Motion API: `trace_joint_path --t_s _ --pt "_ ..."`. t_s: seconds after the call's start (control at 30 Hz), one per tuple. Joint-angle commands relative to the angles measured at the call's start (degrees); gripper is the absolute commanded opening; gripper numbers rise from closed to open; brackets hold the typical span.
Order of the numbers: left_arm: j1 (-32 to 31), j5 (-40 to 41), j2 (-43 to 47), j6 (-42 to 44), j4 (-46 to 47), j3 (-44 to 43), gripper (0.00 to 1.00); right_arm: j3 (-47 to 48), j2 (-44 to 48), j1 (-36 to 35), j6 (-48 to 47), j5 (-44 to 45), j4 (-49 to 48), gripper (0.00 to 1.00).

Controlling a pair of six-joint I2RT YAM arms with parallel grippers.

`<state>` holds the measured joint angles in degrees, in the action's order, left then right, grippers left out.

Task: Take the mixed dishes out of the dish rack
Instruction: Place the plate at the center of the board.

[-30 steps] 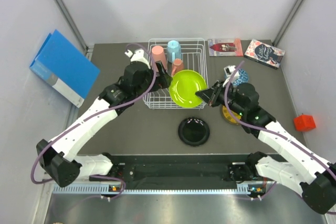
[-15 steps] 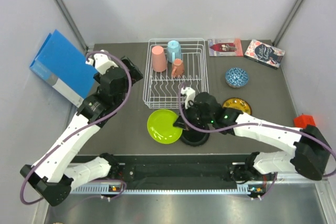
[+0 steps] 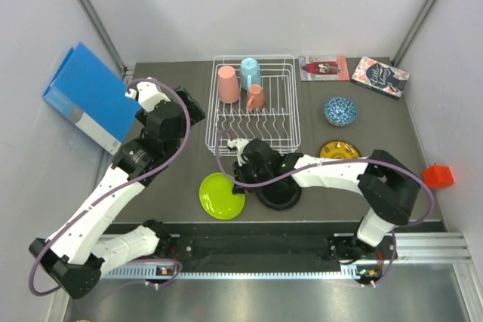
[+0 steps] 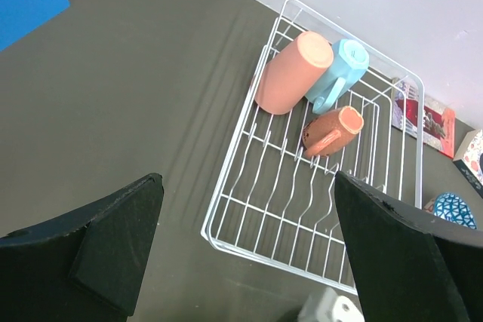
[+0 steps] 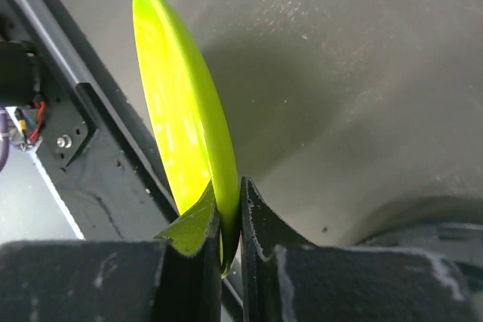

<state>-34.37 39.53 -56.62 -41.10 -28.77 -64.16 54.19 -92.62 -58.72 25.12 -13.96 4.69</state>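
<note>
The white wire dish rack [image 3: 256, 137] stands at the back middle of the table and also shows in the left wrist view [image 4: 264, 216]. It holds a pink cup [image 3: 227, 84], a light blue mug [image 3: 250, 73] and a salmon cup [image 3: 256, 97]. My right gripper [image 3: 238, 184] is shut on the rim of the lime-green plate [image 3: 220, 195], low over the table in front of the rack; the right wrist view shows the plate [image 5: 185, 126] pinched between the fingers. The black plate [image 3: 279, 194] lies beside it. My left gripper [image 3: 194, 107] is open and empty left of the rack.
A blue patterned bowl [image 3: 340, 111] and a yellow patterned plate [image 3: 339, 149] lie right of the rack. Two books [image 3: 323, 67] [image 3: 381, 76] lie at the back right, a red block [image 3: 437, 176] at the right edge. A blue binder [image 3: 89, 96] leans at the left.
My right gripper has carried the lime-green plate out of the rack, forward and then left, down towards the table. My left arm has drawn back from the rack to its left side.
</note>
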Motion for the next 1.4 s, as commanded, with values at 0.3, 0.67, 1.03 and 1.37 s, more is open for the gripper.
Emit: trace_joint_path --t_s 0.3,0.67,1.03,1.37 --pt "-0.1 -1.6 0.6 -0.6 -0.4 1.2 0.99 8.2 -5.8 -1.4 -0.7 0.4 -2.2 0.26" --pt "-0.1 -2.0 0.5 -0.8 -0.1 1.7 0.99 7.6 -2.5 -2.0 -1.8 8.5 3.6 0.45" --pt "-0.1 -2.3 -0.2 -0.7 -0.1 1.8 0.99 5.8 3.2 -3.2 -2.0 20.5 13.5 0.45" --pt "-0.1 -2.8 -1.0 2.0 2.3 1.4 0.99 6.6 30.8 -4.7 -2.9 34.8 16.7 0.55"
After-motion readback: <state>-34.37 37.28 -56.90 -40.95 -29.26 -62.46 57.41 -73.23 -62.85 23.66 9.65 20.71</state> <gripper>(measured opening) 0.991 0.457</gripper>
